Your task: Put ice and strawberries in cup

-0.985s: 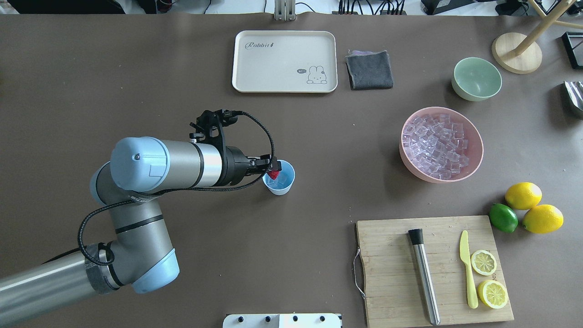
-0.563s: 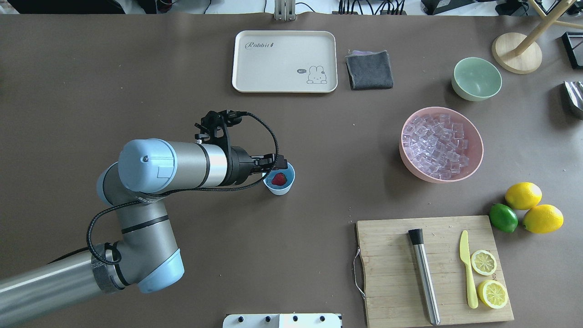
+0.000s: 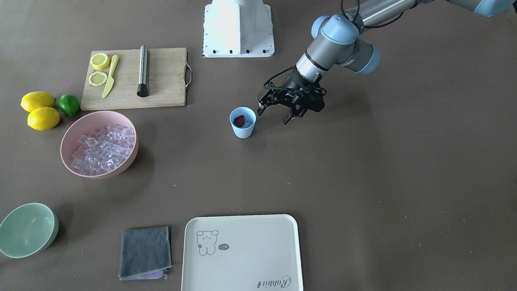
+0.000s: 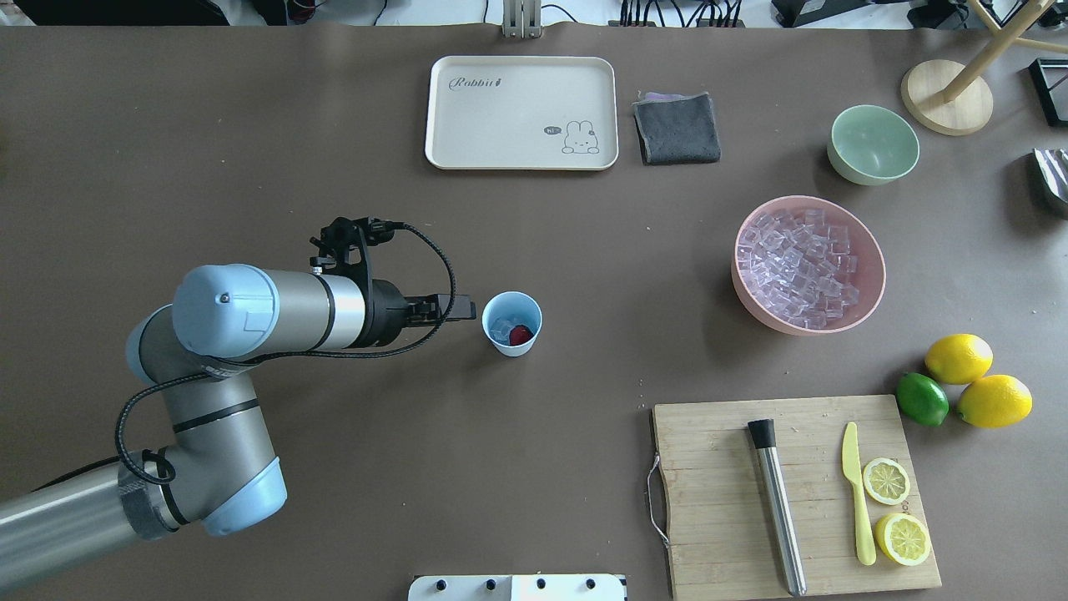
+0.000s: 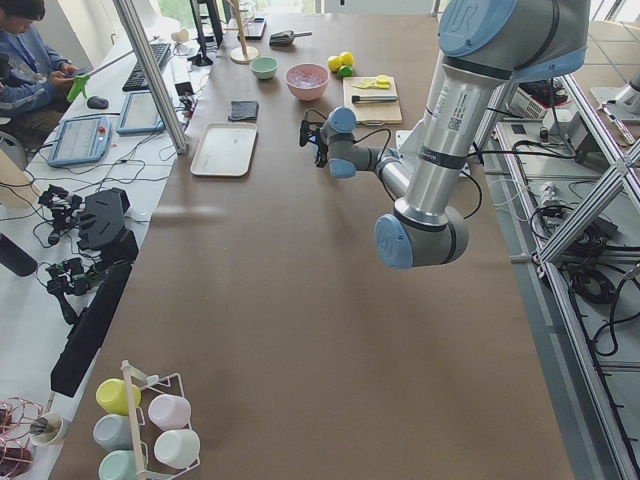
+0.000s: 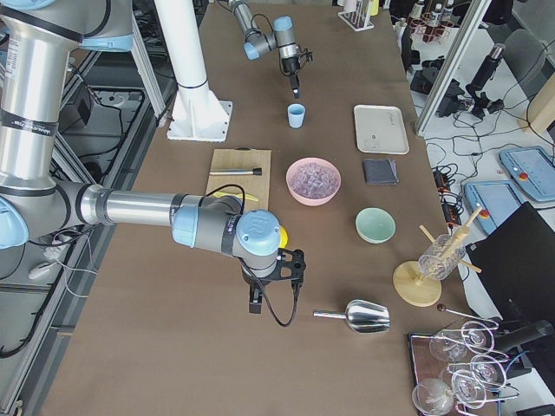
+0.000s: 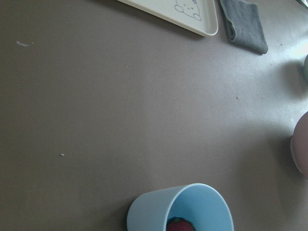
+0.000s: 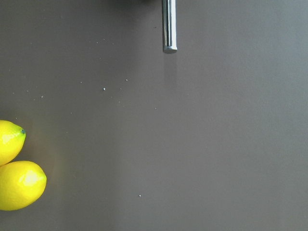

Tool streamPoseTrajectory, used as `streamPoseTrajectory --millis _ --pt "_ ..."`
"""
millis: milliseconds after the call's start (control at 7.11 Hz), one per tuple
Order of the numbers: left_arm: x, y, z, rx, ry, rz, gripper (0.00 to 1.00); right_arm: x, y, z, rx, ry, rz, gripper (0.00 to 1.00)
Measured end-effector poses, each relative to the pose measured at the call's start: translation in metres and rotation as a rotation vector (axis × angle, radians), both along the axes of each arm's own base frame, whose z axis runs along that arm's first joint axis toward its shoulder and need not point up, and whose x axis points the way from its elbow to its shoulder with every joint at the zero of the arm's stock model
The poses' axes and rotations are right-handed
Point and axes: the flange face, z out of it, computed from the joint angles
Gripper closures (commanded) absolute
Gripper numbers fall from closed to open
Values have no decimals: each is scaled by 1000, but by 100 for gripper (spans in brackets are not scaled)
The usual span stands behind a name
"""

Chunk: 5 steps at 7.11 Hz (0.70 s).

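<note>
The light blue cup [image 4: 511, 324] stands upright mid-table, also in the front view [image 3: 243, 122] and at the bottom of the left wrist view [image 7: 180, 209]. A dark red strawberry [image 4: 521, 335] [image 3: 240, 120] lies inside it beside a few clear ice cubes [image 4: 501, 328]. My left gripper [image 3: 274, 115] [image 4: 460, 310] is open and empty, just to the robot's left of the cup and apart from it. More ice [image 4: 799, 265] fills the pink bowl [image 4: 874, 275]. My right gripper [image 6: 273, 282] shows only in the exterior right view, high over the table; I cannot tell whether it is open or closed.
A pale green bowl [image 4: 873, 143], a cream tray [image 4: 521, 113] and a grey cloth [image 4: 677, 128] lie at the far side. A cutting board [image 4: 709, 501] holds a muddler, a knife and lemon halves. Two lemons and a lime [image 4: 922, 399] lie beside it. A metal scoop [image 6: 360, 316] lies near the right arm.
My left gripper held the strawberry over the cup, opened and dropped it in, then drew back to the robot's left, away from the cup.
</note>
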Motion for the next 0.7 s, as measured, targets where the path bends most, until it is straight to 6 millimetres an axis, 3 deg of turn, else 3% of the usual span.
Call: streamPoseTrajectory --millis 141,422,704 --pt "-36 -20 33 16 -55 32 2 0 0 1 -1 0 0 0" --pt "-142 -66 105 62 -165 87 2 0 1 2 -2 0 -1 0" --pt "-255 -83 190 160 -343 135 2 0 1 3 -2 0 0 0"
